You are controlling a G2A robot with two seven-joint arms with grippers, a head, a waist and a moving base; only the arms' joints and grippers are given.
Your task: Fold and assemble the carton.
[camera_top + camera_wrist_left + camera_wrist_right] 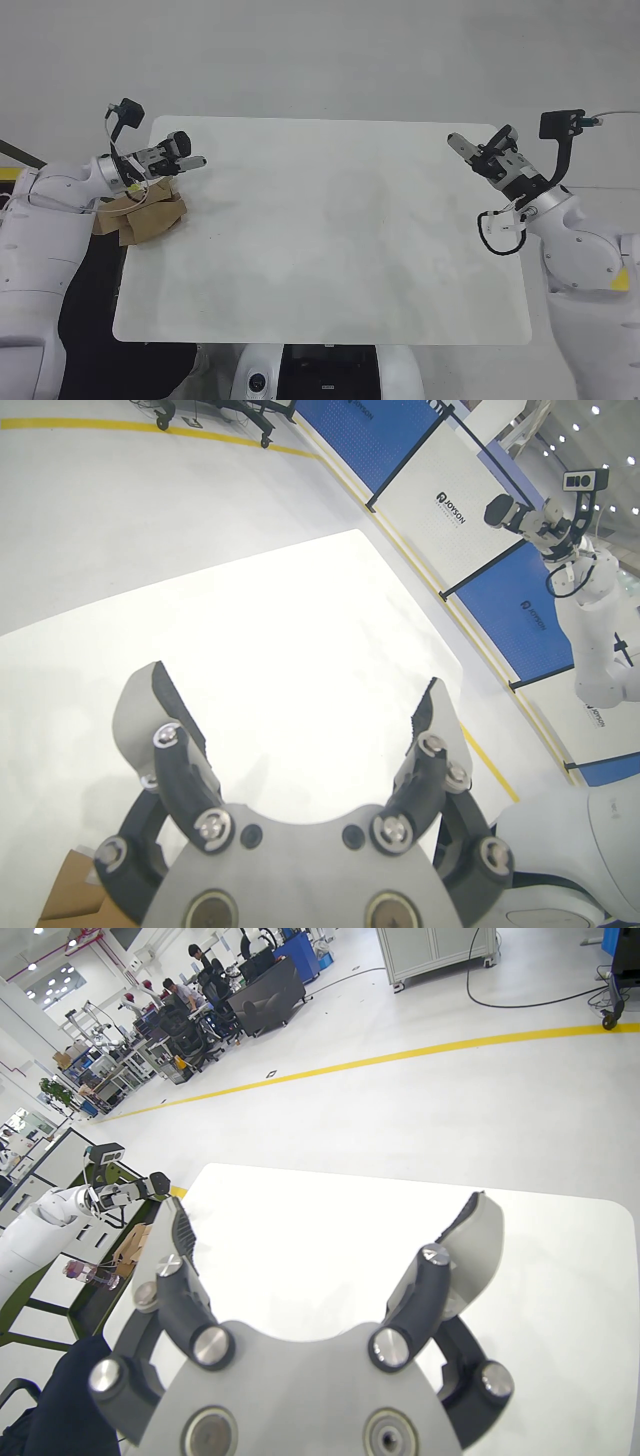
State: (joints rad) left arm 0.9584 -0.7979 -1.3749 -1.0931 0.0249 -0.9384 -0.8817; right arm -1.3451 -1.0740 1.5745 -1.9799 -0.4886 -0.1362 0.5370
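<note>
The white counter (320, 230) stands on a pale floor (450, 1103) with a yellow line (350, 1063) on it. At the counter's left edge lies the brown carton (150, 215), partly folded. I cannot tell if anything is in it. The left claw (295, 695) hangs high over the counter's left side, fingers wide apart. The left wrist view shows blue and white panels (450, 500) behind the counter. The right wrist view shows desks and chairs (200, 1038) far off, and a bottle (90, 1274) near the carton. The right claw (325, 1213) is over the counter's right side, fingers wide apart too.
</note>
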